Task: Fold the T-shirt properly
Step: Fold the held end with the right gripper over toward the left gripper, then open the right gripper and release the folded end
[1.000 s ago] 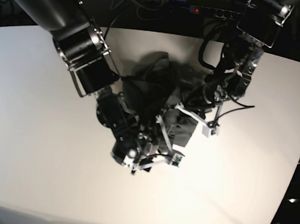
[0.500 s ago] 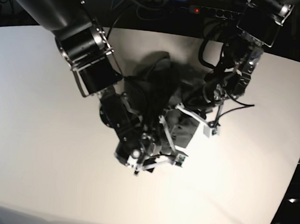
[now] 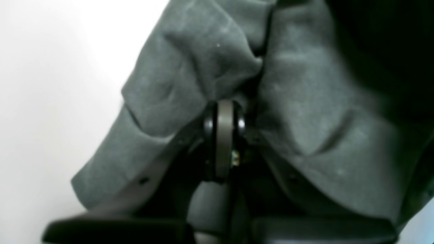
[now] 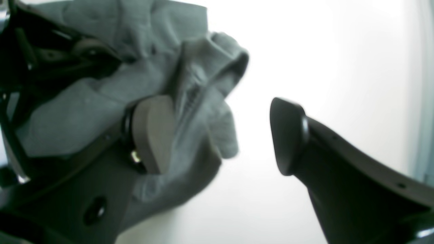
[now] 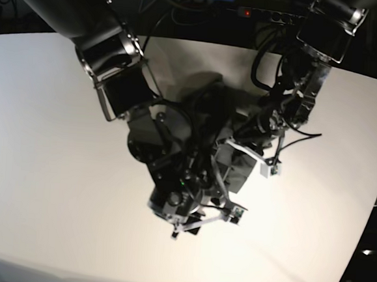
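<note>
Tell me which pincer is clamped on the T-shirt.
The left pincer, shut on a fold of the T-shirt; the right pincer stands open.

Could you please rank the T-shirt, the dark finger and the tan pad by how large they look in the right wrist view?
1. T-shirt
2. Dark finger, though nearness to the camera inflates it
3. Tan pad

There is one T-shirt (image 5: 229, 160), dark grey. There are two robot arms, with one gripper on each. There is one white table (image 5: 51, 143).
</note>
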`<state>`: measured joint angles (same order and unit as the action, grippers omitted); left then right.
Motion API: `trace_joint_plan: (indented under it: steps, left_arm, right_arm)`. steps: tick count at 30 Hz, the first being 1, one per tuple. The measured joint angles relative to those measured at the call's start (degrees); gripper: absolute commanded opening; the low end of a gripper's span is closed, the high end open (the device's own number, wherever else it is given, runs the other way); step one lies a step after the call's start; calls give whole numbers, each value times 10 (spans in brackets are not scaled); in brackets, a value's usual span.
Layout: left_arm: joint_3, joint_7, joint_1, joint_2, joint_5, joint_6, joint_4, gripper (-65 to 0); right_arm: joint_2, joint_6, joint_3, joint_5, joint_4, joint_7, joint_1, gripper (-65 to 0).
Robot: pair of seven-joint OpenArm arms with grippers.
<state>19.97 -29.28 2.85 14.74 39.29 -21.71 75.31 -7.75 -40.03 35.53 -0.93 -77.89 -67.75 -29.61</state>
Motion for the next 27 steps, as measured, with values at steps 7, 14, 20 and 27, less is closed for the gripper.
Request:
trace_joint_plan:
  steps: [7, 14, 20, 27]
  left_arm:
    - [2, 16, 0, -6, -12, -7, -3, -623]
    - [2, 20, -2, -5, -12, -6, -3, -623]
    - [2, 20, -2, -6, -12, -6, -3, -623]
    - [2, 27, -4, -6, -14, -7, -3, -623]
  right_arm:
    - [7, 0, 1, -1, -67, -25, 2, -250]
    - [70, 0, -19, -8, -67, -28, 33, -551]
    - [108, 1, -85, -16, -67, -32, 61, -635]
    - [104, 0, -126, -11, -68, -29, 105, -635]
